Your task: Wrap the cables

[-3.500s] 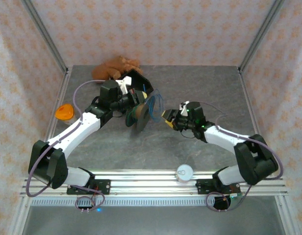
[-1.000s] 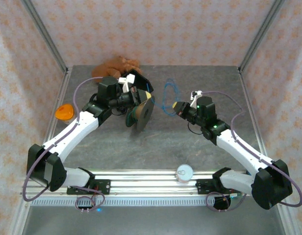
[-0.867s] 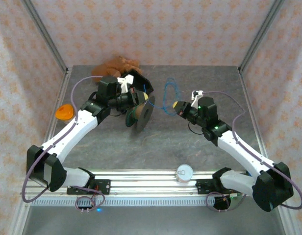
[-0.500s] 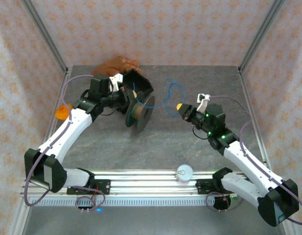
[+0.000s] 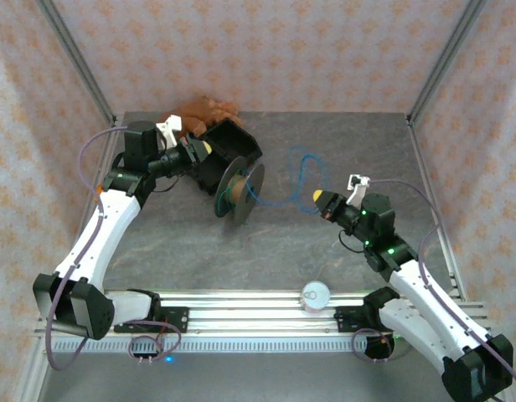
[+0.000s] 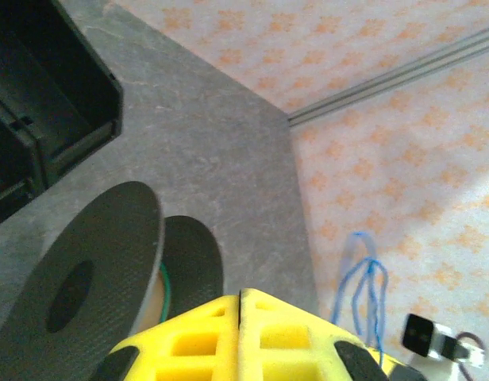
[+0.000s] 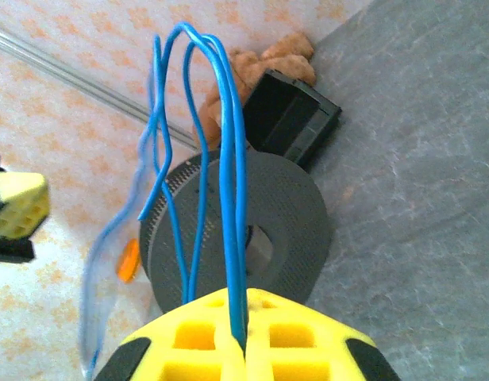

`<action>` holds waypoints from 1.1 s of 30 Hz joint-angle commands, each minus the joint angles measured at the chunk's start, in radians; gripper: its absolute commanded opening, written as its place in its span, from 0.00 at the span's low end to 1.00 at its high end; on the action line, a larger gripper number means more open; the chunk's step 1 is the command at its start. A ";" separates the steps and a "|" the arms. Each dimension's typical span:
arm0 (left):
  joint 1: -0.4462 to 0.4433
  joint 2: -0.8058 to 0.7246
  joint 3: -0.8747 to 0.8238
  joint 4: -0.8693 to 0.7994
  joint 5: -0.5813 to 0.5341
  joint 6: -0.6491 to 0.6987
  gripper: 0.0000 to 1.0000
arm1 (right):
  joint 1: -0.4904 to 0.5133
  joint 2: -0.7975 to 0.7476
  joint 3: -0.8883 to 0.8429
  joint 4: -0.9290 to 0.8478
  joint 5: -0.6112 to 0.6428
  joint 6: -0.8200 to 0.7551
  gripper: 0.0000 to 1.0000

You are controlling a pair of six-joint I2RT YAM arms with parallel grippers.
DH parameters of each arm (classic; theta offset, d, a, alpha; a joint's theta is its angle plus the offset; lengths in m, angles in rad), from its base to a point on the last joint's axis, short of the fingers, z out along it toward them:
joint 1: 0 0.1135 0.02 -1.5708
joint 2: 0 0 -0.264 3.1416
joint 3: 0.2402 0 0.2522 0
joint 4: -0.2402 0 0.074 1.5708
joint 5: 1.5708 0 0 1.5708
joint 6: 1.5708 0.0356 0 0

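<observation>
Blue cable [image 5: 301,170] strung out to the right of the grey spool [image 5: 239,194] — we have it pinched.
Our right gripper [image 5: 319,198], right of the spool, is clamped on the blue cable, whose loops rise between the two. Green cable [image 6: 167,292] sits wound on the spool's core. Our left gripper [image 5: 203,147] — pads pressed together — hangs behind the spool, to its left.
</observation>
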 commanded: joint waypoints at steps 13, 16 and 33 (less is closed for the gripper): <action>-0.246 -0.132 0.143 -0.335 -0.375 0.425 0.99 | -0.004 0.066 0.099 -0.183 0.056 -0.140 0.00; -0.418 -0.171 0.168 -0.350 -0.521 0.553 0.99 | -0.003 0.095 0.145 -0.234 0.043 -0.166 0.00; -0.925 0.329 0.514 -0.606 -1.010 0.927 0.81 | -0.002 0.158 0.312 -0.364 -0.002 -0.209 0.00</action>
